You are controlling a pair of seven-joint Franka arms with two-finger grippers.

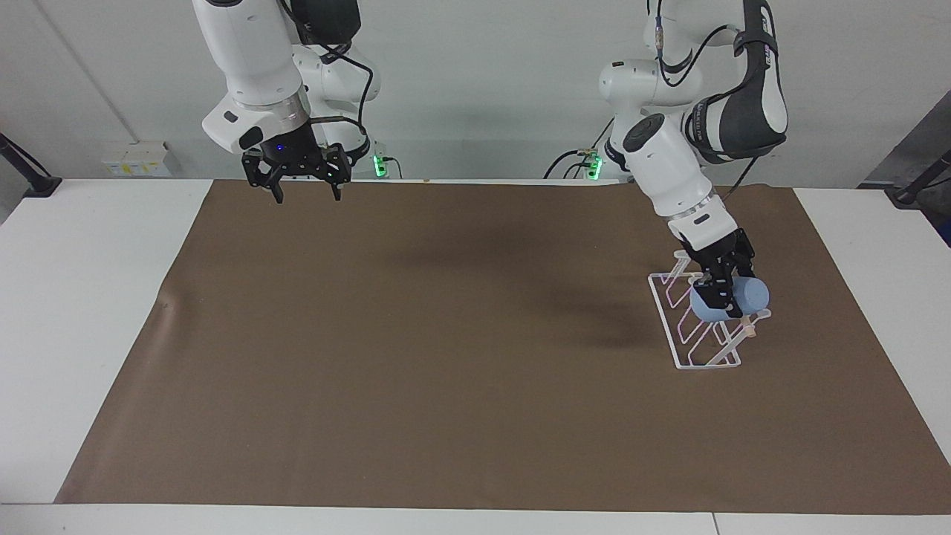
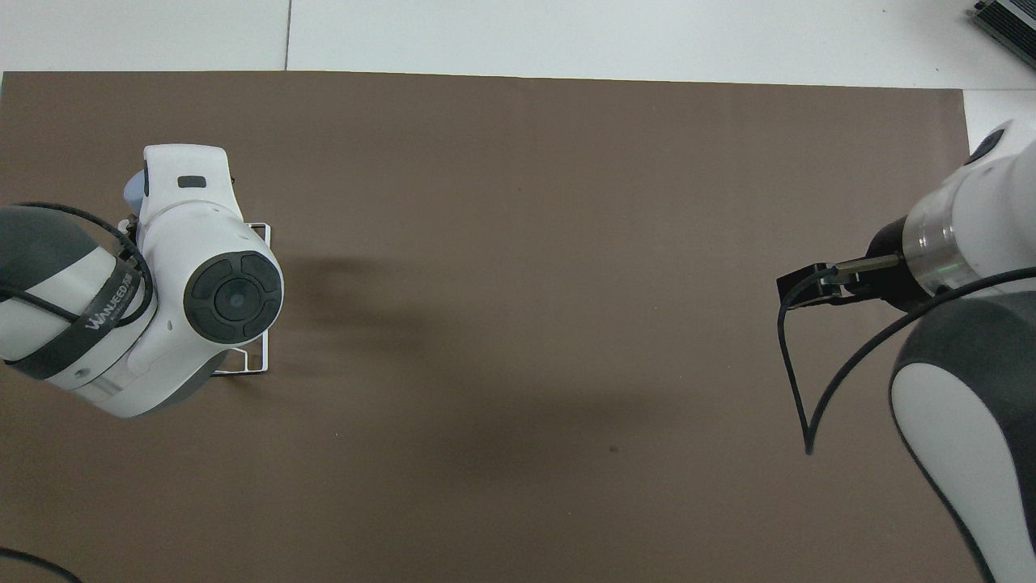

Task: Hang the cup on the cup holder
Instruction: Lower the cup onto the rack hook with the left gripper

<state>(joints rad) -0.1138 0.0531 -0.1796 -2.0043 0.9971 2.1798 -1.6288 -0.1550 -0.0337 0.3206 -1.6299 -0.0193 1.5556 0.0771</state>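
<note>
Facing view, right of frame: left tool (image 1: 722, 291) clamped on the cup (image 1: 729, 301), tilted over the cup holder (image 1: 697, 327); release remains. Right tool (image 1: 301, 182), upper left, waits with fingers apart.

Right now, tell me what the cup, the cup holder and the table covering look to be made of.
Cup: smooth, opaque light blue, likely plastic.
Cup holder: thin white bent wire, probably coated metal, with a pale rod, seemingly wood.
Table covering: matte brown sheet with slight ripples at one edge, perhaps paper or thin fabric.
</note>
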